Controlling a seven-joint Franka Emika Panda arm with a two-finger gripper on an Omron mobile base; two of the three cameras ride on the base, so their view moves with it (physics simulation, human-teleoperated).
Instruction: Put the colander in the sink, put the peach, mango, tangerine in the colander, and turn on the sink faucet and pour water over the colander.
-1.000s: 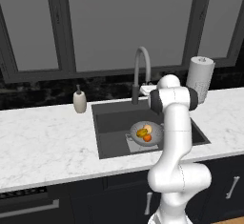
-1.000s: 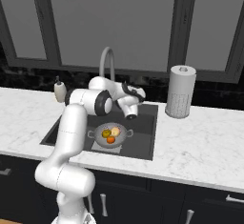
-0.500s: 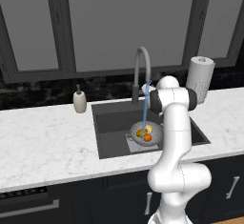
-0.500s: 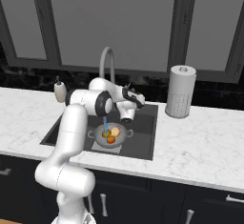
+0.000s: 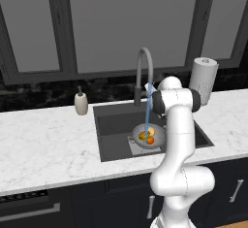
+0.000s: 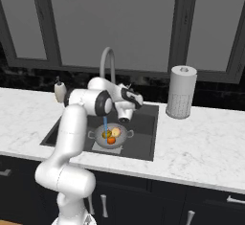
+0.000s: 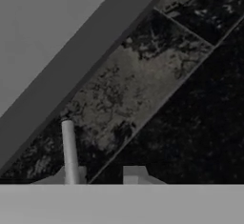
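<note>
Water [image 5: 147,109] runs from faucet [image 5: 144,72] into colander [image 6: 109,136], frame centre, in sink [image 5: 111,139]; fruit inside. Gripper [image 6: 125,118] beside stream; finger state unclear.

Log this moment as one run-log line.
colander: in sink, fruit inside | faucet: on | water: falling into colander | tool: beside faucet, grip unclear

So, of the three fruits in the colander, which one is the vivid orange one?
The tangerine. It lies nearest the front rim of the colander; the peach behind it is pale pink, and the mango is yellower with a dark patch.
</note>
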